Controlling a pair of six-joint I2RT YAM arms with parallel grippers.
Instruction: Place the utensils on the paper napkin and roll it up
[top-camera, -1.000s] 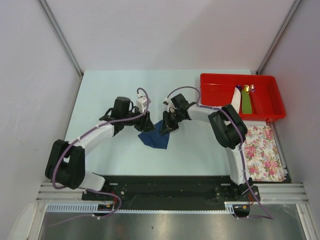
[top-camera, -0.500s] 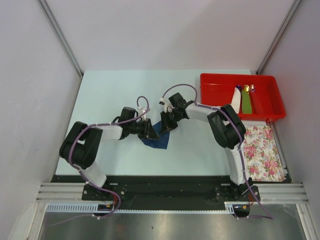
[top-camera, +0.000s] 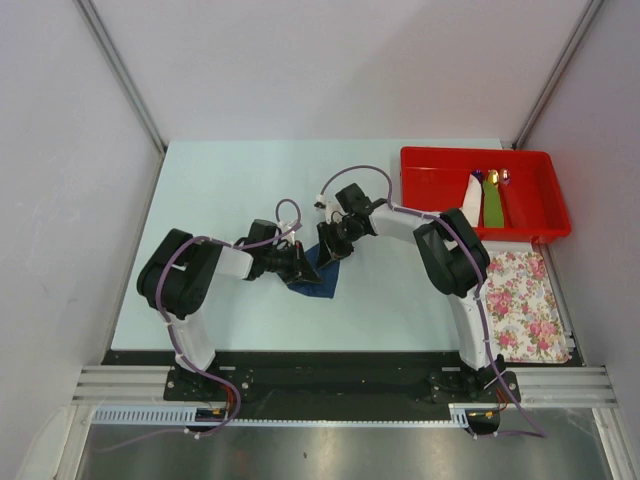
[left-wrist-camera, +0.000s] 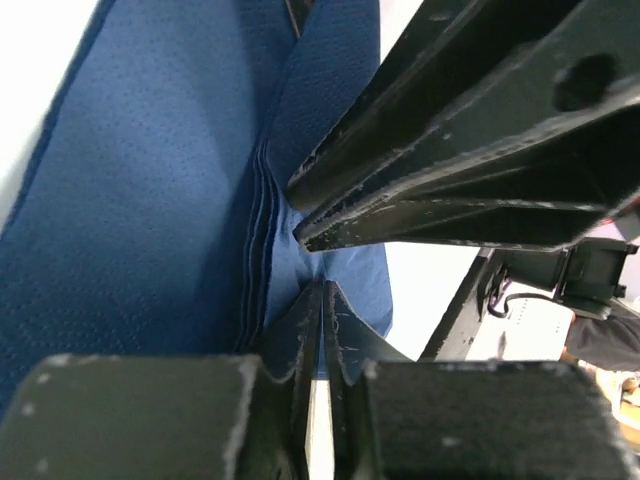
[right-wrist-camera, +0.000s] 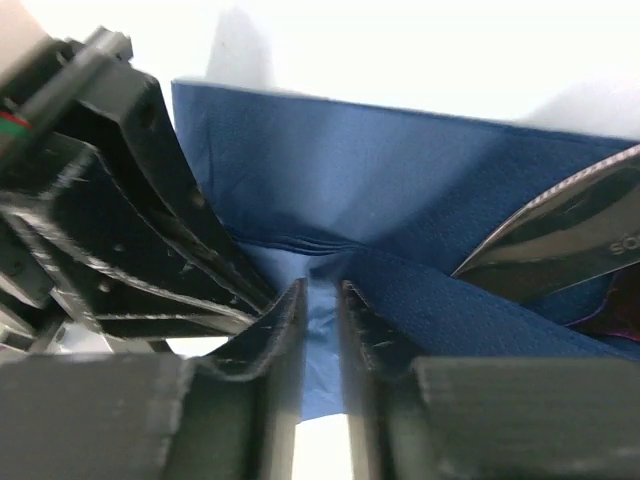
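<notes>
Jaws nearly together on both arms, we pinch the paper napkin (right-wrist-camera: 400, 170) with the left gripper (left-wrist-camera: 320, 300), right gripper (right-wrist-camera: 322, 300) opening beside it, knife (right-wrist-camera: 560, 235) lying on it

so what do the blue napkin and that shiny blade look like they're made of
The napkin looks like thin, matte paper: it has fine dimpled embossing, and stacked ply edges show at the fold. The blade is probably polished metal, judging by its mirror-like grey reflections, though glossy plastic can't be ruled out.
</notes>
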